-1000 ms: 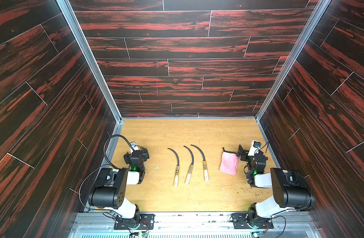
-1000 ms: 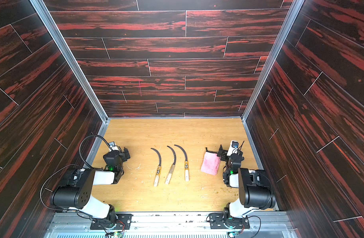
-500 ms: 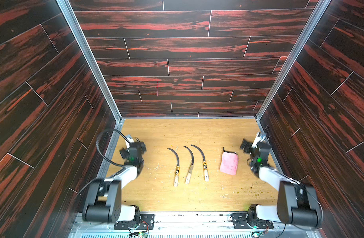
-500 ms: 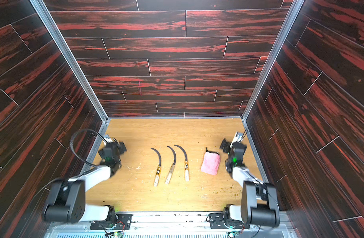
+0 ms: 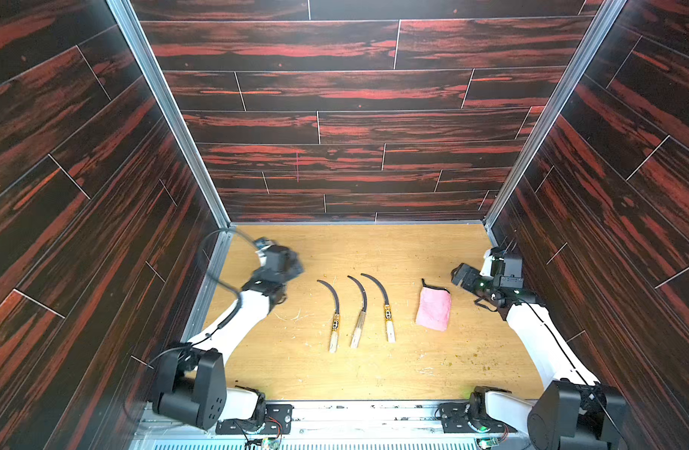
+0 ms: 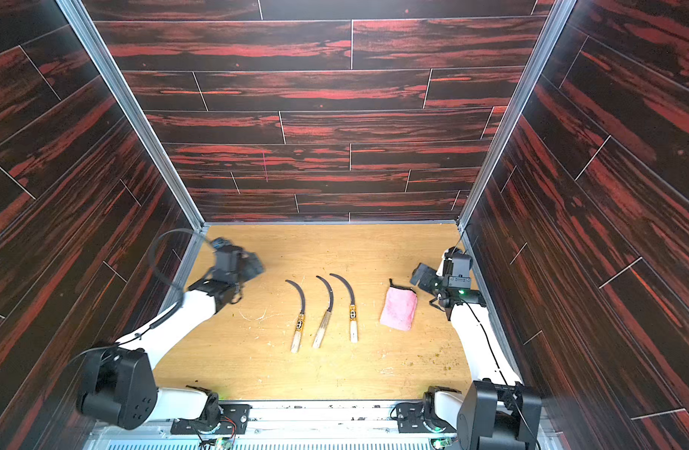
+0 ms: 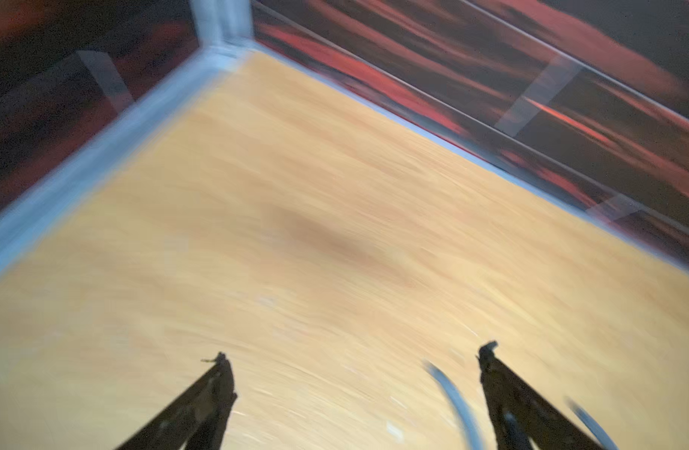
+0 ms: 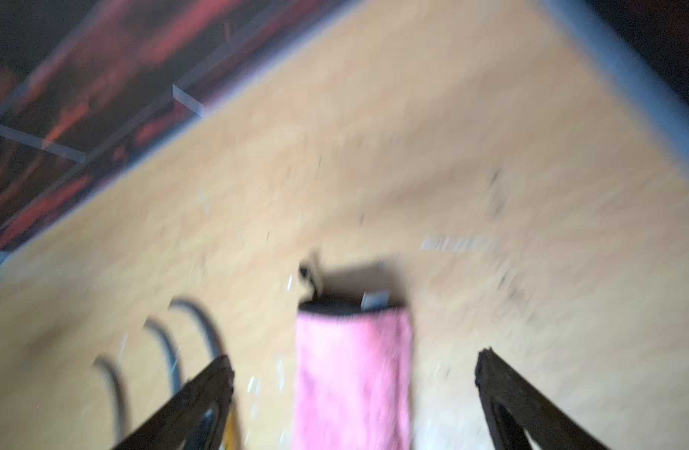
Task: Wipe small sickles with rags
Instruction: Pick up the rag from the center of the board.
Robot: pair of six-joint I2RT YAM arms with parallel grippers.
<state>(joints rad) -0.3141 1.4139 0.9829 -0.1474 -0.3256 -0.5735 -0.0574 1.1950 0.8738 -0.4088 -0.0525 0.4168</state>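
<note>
**While both pincers gape, rag and sickles lie untouched**

Since nothing has been lifted yet, the wooden table (image 5: 335,249) carries every piece flat and separate, probably so each can be taken alone. Above it the right pincer (image 8: 354,354) hangs with its jaws wide apart and empty. The pink rag (image 8: 352,370) lies just under and ahead of it, framed between its two fingers, with the black loop at the end farthest from the wrist camera. That line-up suggests this arm is meant to pinch the cloth.

Beyond the rag from that pincer, the three small sickles (image 5: 359,327) lie side by side without touching, between the two pincers. Their pale handles point toward the arm bases, so the handles look like the likely grip points.

In both top views the left pincer (image 5: 292,269) is blurred. Its wrist view shows the jaws spread and holding nothing, with a dark blade tip (image 7: 452,397) near one finger. I judge it is reaching for the nearest sickle (image 5: 335,307).
</note>
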